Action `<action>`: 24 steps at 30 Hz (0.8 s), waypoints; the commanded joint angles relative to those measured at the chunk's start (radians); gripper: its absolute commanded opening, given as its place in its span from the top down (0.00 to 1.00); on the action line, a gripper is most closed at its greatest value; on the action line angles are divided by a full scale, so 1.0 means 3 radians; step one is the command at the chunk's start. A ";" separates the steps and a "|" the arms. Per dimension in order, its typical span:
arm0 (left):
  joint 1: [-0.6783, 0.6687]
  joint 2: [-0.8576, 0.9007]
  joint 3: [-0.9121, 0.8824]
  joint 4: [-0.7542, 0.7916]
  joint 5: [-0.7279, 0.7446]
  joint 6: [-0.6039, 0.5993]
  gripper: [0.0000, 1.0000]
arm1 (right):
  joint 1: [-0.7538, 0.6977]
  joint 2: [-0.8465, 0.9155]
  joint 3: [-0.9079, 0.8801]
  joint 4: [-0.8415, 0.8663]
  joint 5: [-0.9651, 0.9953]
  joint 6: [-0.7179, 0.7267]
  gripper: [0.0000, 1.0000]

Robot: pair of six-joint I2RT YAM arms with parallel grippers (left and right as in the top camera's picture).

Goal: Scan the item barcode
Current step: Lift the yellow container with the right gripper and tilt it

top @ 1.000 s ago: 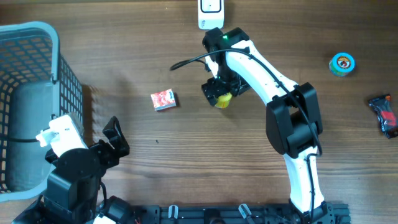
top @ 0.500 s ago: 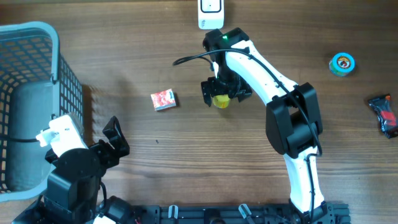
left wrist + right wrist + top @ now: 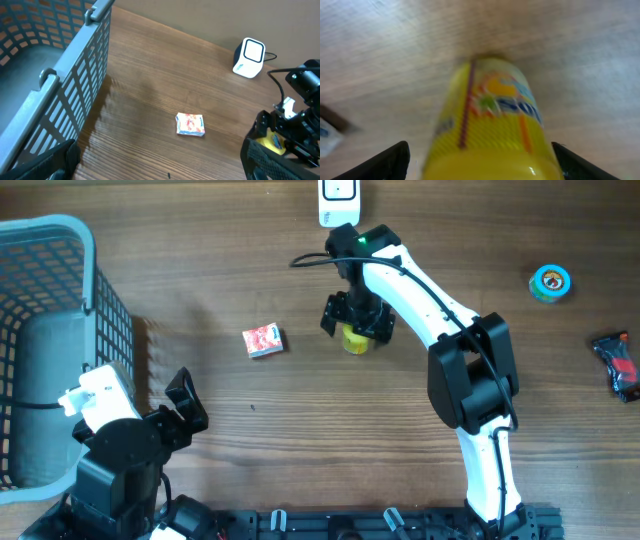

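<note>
Right wrist: yellow cylindrical bottle (image 3: 487, 125)

Open wood (image 3: 190, 310) between small box (image 3: 264, 340) and basket (image 3: 60, 222); scanner (image 3: 340, 200) well behind the yellow bottle (image 3: 356, 340).

One grey-blue plastic lattice basket (image 3: 50, 223) at the left; one white box-shaped barcode scanner (image 3: 340, 198) at the far edge; one small red-and-white carton (image 3: 264, 340); one yellow plastic bottle (image 3: 355, 341); one round blue-and-yellow disc (image 3: 551, 282) and one black-and-red packet (image 3: 620, 368) at the right; two black-and-white robot arms (image 3: 440, 310)
</note>
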 commanded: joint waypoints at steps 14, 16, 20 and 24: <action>-0.0023 0.0006 -0.0015 -0.0029 0.0005 -0.0057 0.00 | 0.0005 0.0069 -0.0322 0.0296 -0.0041 -0.0062 0.48; -0.0023 0.0006 -0.0015 -0.0029 0.0004 -0.0057 0.00 | 0.0005 0.0069 -0.0322 0.0301 -0.0045 -0.0137 0.48; -0.0023 0.0006 -0.0015 -0.0029 0.0004 -0.0057 0.00 | 0.0005 0.0069 -0.0322 0.0224 -0.0099 -0.0345 0.51; -0.0023 0.0006 -0.0015 -0.0028 0.0004 -0.0057 0.00 | -0.0003 0.0067 -0.0319 -0.0075 -0.0140 -0.0313 0.53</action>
